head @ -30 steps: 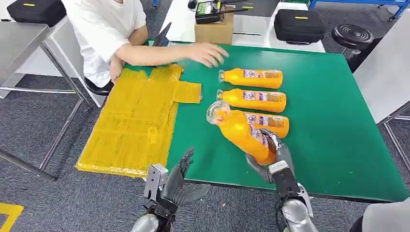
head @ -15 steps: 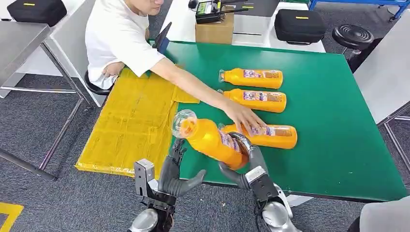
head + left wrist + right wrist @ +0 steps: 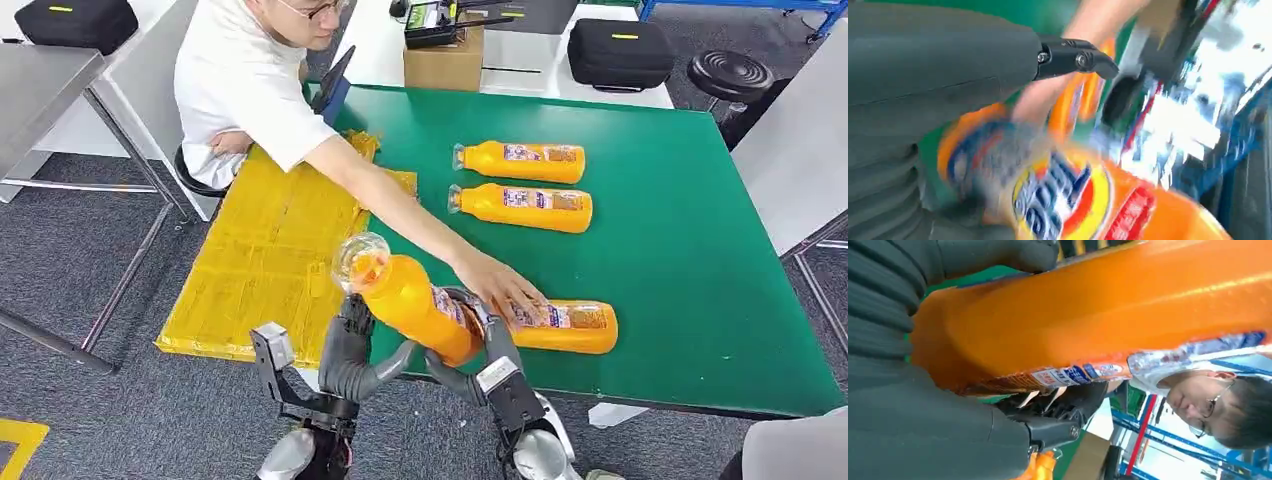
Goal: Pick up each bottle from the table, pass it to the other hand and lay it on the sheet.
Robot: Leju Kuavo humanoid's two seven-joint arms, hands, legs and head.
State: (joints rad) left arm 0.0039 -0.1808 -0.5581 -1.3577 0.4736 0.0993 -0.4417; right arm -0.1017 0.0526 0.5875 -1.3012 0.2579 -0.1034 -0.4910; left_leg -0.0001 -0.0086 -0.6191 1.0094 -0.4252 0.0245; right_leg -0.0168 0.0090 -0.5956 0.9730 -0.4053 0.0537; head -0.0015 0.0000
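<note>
While the right robot hand grips an orange bottle by its lower end, tilted up off the green desk with its clear cap pointing toward the yellow sheet, the left robot hand sits just beside it, fingers apart, right up against the bottle's side but not visibly closed round it — so the handover looks to be on the brink, not done. From the right wrist, the grey thumb and dark fingers wrap the orange body firmly. Over on the sheet, no bottle lies yet, so by my reading this is the first one of the run. Two more bottles, one at the back and one in the middle, lie side by side further up the desk, waiting. A person's hand reaches across and rests on a fourth bottle lying near the front edge. Still to come: the pass, the lay-down, then the rest.
</note>
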